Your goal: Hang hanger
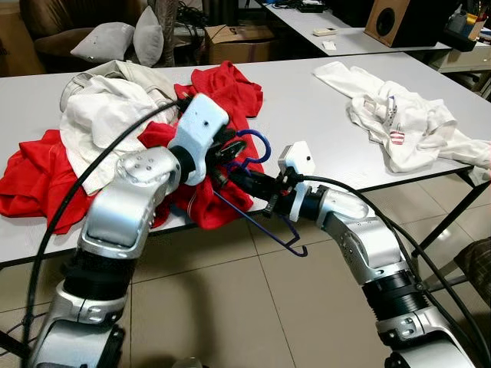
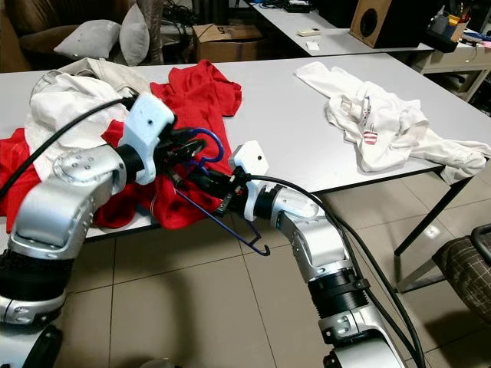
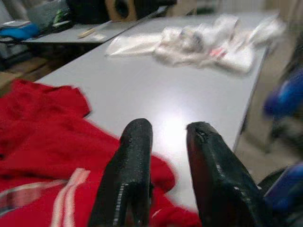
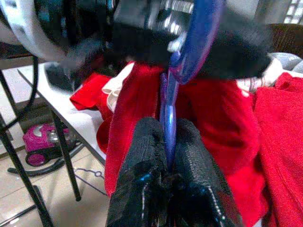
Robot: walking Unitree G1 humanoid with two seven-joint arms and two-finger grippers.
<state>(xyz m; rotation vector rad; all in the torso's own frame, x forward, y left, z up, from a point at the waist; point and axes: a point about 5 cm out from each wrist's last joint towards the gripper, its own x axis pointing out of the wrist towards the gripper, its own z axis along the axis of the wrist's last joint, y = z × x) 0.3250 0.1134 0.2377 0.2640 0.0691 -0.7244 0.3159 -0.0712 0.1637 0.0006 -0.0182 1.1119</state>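
We've got the blue hanger (image 1: 257,192) at the table (image 1: 307,123) edge over the red shirt (image 1: 222,92), our right gripper (image 4: 166,156) clamped on its thin bar. Left gripper (image 3: 168,142) is parted, empty. It looks light, stiff and slippery, so grab near the hook.

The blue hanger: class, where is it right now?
The blue hanger hangs off the table's front edge, beside the red garment, pinched in the right gripper.
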